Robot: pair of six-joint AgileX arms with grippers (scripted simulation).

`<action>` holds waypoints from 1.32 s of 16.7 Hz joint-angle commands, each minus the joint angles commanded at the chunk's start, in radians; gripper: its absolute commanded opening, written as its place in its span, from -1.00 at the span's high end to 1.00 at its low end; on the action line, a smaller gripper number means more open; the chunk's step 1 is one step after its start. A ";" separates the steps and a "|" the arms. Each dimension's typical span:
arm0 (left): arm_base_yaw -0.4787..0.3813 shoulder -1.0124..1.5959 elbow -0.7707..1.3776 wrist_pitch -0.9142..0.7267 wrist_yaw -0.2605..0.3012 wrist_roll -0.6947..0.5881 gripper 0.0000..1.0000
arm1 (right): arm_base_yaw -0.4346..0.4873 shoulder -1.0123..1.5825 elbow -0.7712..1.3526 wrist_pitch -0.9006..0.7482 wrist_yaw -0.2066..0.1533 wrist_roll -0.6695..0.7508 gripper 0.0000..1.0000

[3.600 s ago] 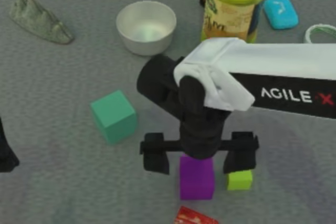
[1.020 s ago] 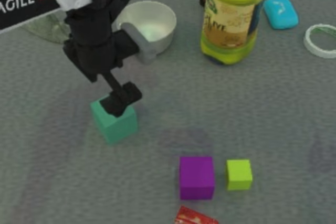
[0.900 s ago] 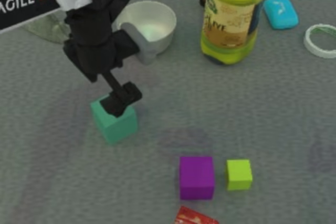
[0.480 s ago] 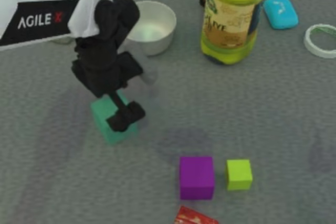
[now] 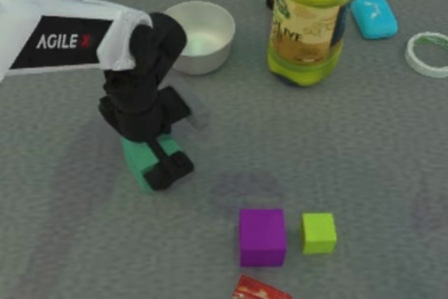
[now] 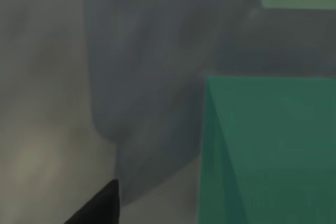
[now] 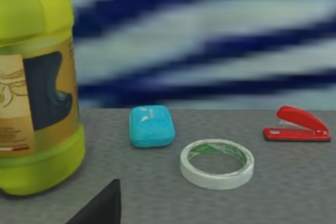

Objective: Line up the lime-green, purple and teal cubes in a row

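The teal cube (image 5: 134, 162) sits left of centre, mostly covered by my left gripper (image 5: 150, 152), which is open and low over it. One black finger (image 5: 171, 166) lies along the cube's front-right side. In the left wrist view the teal cube (image 6: 273, 150) fills one side, with a gap between it and the one visible fingertip (image 6: 105, 208). The purple cube (image 5: 262, 236) and the lime-green cube (image 5: 318, 232) stand side by side near the front, a small gap between them. My right arm is out of the top view; its wrist view shows one fingertip (image 7: 105, 205) above the bare table.
A white bowl (image 5: 199, 33) stands behind my left arm. At the back are a yellow oil bottle (image 5: 308, 26), a light-blue bar (image 5: 374, 17) and a tape ring (image 5: 427, 52). A red object (image 5: 259, 289) lies at the front edge, and the right wrist view shows a red stapler (image 7: 296, 124).
My left gripper has swung forward and come down around the teal cube. The cubes have stayed put. My right arm, over the purple cube 3.6 s ago, has left the top view.
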 joint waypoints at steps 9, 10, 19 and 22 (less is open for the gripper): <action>0.000 0.000 0.000 0.000 0.000 0.000 0.36 | 0.000 0.000 0.000 0.000 0.000 0.000 -1.00; 0.000 0.000 0.000 0.000 0.000 0.000 0.51 | 0.000 0.000 0.000 0.000 0.000 0.000 -1.00; 0.000 0.000 0.000 0.000 0.000 0.000 1.00 | 0.000 0.000 0.000 0.000 0.000 0.000 -1.00; 0.000 -0.013 0.001 -0.006 0.005 -0.002 1.00 | 0.000 0.000 0.000 0.000 0.000 0.000 -1.00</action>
